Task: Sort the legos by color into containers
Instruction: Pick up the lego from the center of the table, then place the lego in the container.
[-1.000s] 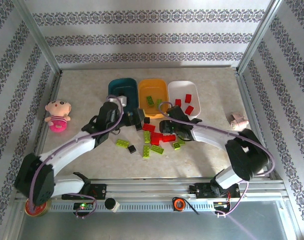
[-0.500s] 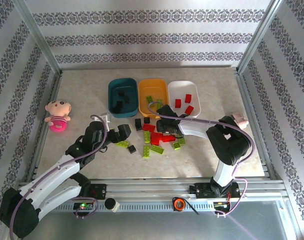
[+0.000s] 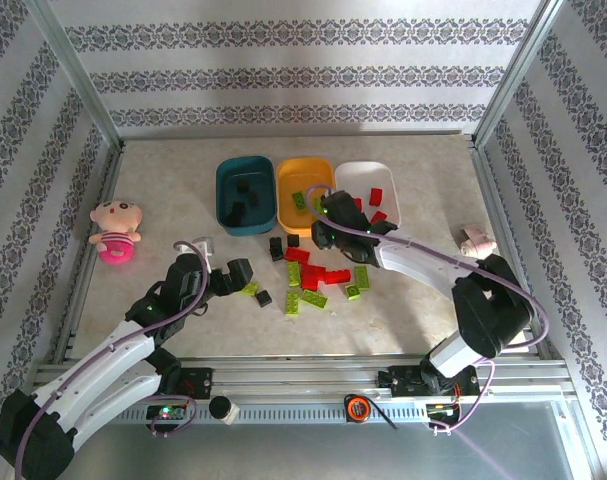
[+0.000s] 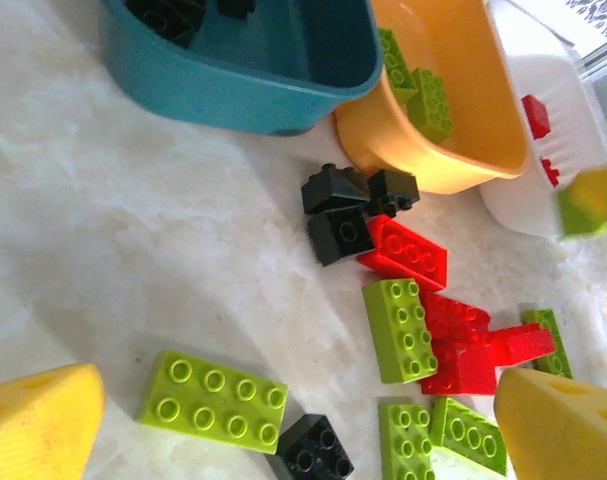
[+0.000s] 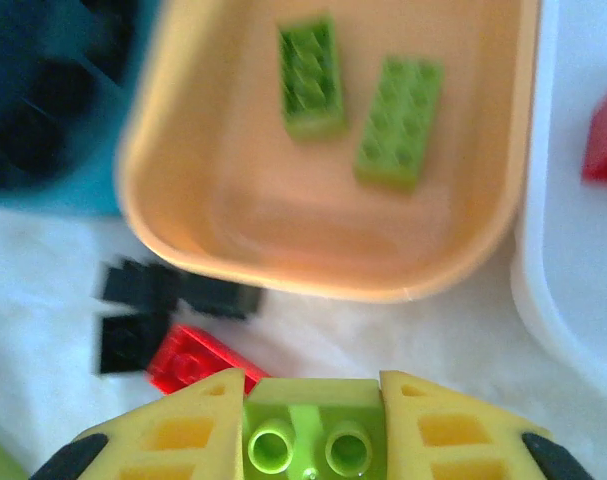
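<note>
Your right gripper (image 5: 313,440) pinches a green brick (image 5: 308,398), likely light, rigid and slick, by its flat sides; left gripper (image 4: 298,425) gapes wide.

Pink plush doll (image 3: 115,230) on table (image 3: 433,310), left side — small pinkish bundle (image 3: 476,241) right.

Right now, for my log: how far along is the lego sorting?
Done: black legos in the teal tub, two green legos in the orange tub, red legos in the white tub. In hand: the right gripper holds a green brick by the orange tub. Remaining: a mixed pile on the table.
</note>
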Available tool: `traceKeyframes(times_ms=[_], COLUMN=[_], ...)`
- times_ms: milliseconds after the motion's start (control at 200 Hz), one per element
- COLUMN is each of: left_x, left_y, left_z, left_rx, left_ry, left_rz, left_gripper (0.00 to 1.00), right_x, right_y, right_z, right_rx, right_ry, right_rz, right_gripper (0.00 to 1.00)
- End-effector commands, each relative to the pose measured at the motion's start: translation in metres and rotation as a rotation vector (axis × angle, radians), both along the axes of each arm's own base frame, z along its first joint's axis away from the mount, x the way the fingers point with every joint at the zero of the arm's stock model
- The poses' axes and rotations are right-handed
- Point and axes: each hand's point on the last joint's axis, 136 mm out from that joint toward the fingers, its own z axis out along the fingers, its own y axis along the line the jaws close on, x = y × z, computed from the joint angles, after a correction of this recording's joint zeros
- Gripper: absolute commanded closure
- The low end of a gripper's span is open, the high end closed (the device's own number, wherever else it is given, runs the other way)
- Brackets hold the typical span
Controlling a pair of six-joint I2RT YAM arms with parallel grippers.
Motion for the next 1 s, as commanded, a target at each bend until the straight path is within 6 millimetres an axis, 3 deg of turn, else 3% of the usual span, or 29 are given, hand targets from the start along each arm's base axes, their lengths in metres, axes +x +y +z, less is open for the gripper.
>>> traceKeyframes(times_ms=[0, 215, 365, 415, 505, 660, 780, 994], left_x=[-0.004, -0.011, -0.017, -0.019, -0.022, -0.023, -0.024, -0.024], left_y=[0.004, 0.003, 0.003, 0.002, 0.001, -0.001, -0.005, -0.005], left_z=[-0.008, -0.014, -0.02, -0.022, -0.025, -0.028, -0.034, -0.064], left_rx=[0.007, 0.006, 0.014, 0.014, 0.009, -0.002, -0.005, 0.077], left_ry=[0.02, 0.046, 0.079, 0.089, 0.103, 0.117, 0.139, 0.255], left_rz=[0.015, -0.007, -0.022, -0.03, -0.033, -0.044, -0.06, -0.069], left_gripper=[0.0, 0.0, 0.0, 0.01, 0.0, 0.0, 0.0, 0.0], right_x=[0.019, 0.082, 0.11, 0.116, 0.119, 0.108, 0.079, 0.017], right_y=[0.018, 0.023, 0.023, 0.025, 0.027, 0.024, 0.019, 0.007], right_z=[0.018, 0.004, -0.014, -0.016, -0.016, 0.009, 0.022, 0.003], right_rx=[0.005, -0.043, -0.063, -0.066, -0.073, -0.059, -0.05, -0.072], right_ry=[-0.042, -0.052, -0.011, -0.004, 0.006, -0.03, -0.043, 0.004], right_rz=[0.041, -0.027, -0.055, -0.058, -0.051, -0.038, -0.003, 0.051], right_gripper=[0.78, 0.76, 0.7, 0.65, 0.44, 0.35, 0.34, 0.33])
